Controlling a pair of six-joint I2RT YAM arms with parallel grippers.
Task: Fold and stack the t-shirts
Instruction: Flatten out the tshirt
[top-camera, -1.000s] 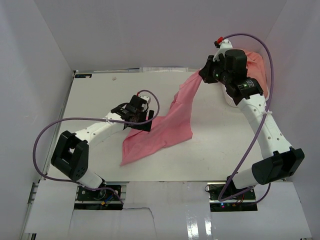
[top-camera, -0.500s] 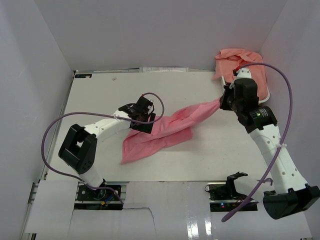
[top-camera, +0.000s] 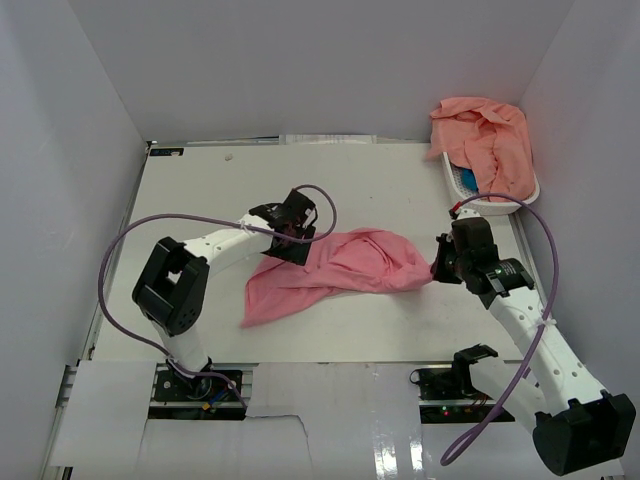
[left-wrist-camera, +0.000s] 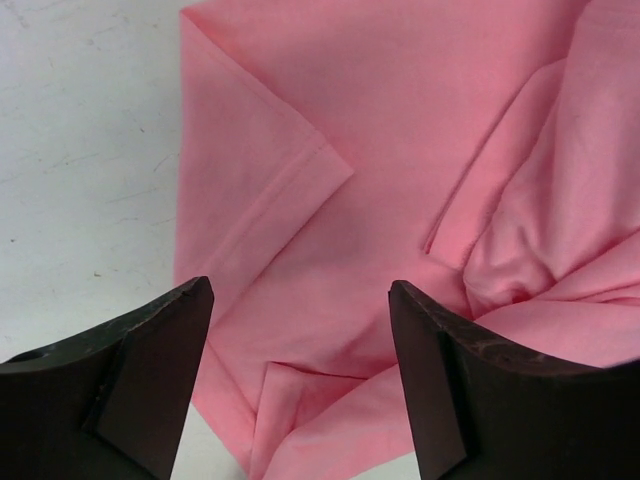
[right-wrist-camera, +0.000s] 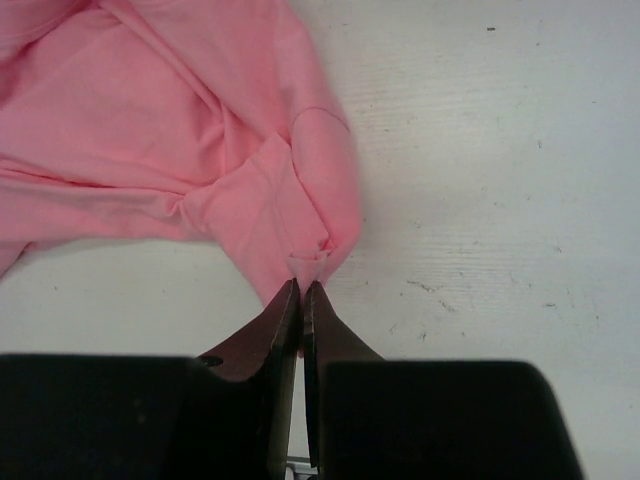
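while the right hand (right-wrist-camera: 301, 287) pinches the pink t-shirt (top-camera: 350, 262), the left hand (left-wrist-camera: 300, 290) hovers over it, fingers (left-wrist-camera: 150, 370) spread.

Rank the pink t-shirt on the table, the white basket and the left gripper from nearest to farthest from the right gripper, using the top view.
1. The pink t-shirt: its right corner is pinched in the right gripper, so they touch.
2. The white basket: at the far right corner of the table.
3. The left gripper: open over the shirt's left end.
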